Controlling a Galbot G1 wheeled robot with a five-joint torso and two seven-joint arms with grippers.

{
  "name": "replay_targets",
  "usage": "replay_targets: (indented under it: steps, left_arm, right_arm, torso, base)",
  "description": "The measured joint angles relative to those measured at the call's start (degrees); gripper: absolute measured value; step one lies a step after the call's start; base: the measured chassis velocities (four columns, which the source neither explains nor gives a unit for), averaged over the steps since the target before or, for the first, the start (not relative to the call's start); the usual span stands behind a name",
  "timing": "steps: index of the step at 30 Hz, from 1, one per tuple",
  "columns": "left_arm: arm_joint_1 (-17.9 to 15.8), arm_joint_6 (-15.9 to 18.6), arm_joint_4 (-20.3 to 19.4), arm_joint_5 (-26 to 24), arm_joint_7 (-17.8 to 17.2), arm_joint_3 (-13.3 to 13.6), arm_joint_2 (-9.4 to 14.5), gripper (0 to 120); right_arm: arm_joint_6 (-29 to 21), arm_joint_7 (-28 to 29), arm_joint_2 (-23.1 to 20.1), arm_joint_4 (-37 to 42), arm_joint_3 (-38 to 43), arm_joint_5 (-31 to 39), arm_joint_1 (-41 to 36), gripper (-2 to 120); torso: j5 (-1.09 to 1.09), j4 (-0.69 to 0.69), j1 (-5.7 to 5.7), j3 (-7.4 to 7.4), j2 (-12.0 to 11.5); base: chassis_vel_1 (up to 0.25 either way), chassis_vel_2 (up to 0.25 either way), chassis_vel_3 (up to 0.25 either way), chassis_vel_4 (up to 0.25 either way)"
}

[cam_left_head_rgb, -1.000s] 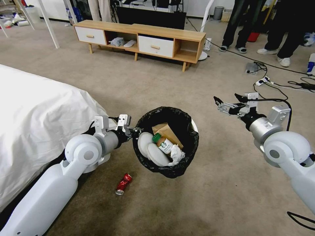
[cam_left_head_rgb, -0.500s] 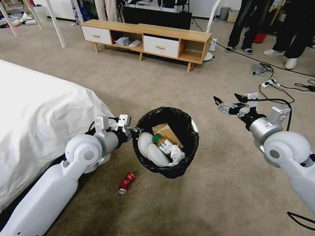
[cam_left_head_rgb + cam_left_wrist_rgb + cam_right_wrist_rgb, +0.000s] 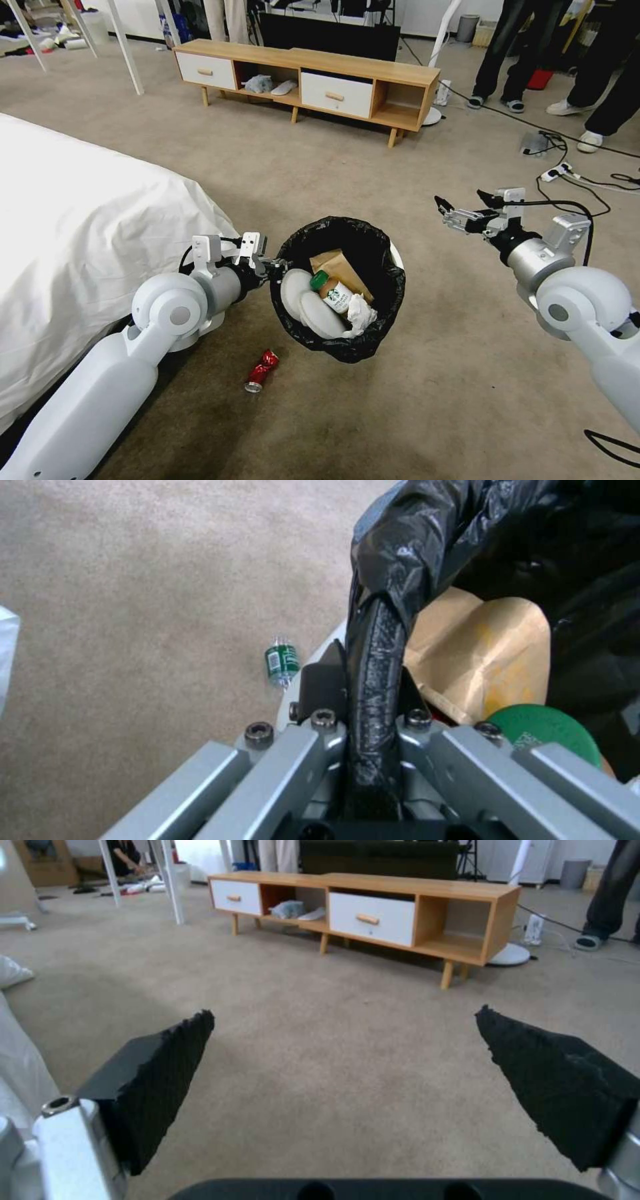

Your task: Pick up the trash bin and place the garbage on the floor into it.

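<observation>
Beige carpet floor [image 3: 413, 400] lay under everything. You had the trash bin [image 3: 393, 257] aloft beside the bed [image 3: 73, 227], left claw [image 3: 272, 265] clamped on its bag-covered rim. Judged: thin rim, slick liner, light load; grip could slip. Right claw [image 3: 460, 205] hung empty, jaws wide. Crushed red can [image 3: 261, 371] lay below: light, stiff; take it across the middle.

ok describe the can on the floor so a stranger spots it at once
Start at the white bed on the robot's left. On the floor by its corner, below the trash bin in the left pincer, lies the crushed red can, the only red litter outside the bin there.
</observation>
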Motion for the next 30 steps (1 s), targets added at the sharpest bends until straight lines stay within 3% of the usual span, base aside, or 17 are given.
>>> replay_targets:
  steps: [30]
  left_arm:
    - [-0.16, 0.0, 0.07, -0.03, -0.02, -0.06, -0.14, 2]
  right_arm:
    - [0.17, -0.18, 0.02, -0.11, 0.06, -0.08, 0.02, 100]
  torso:
    - [0.0, 0.0, 0.0, 0.0, 0.0]
  base:
    - [0.0, 0.0, 0.0, 0.0]
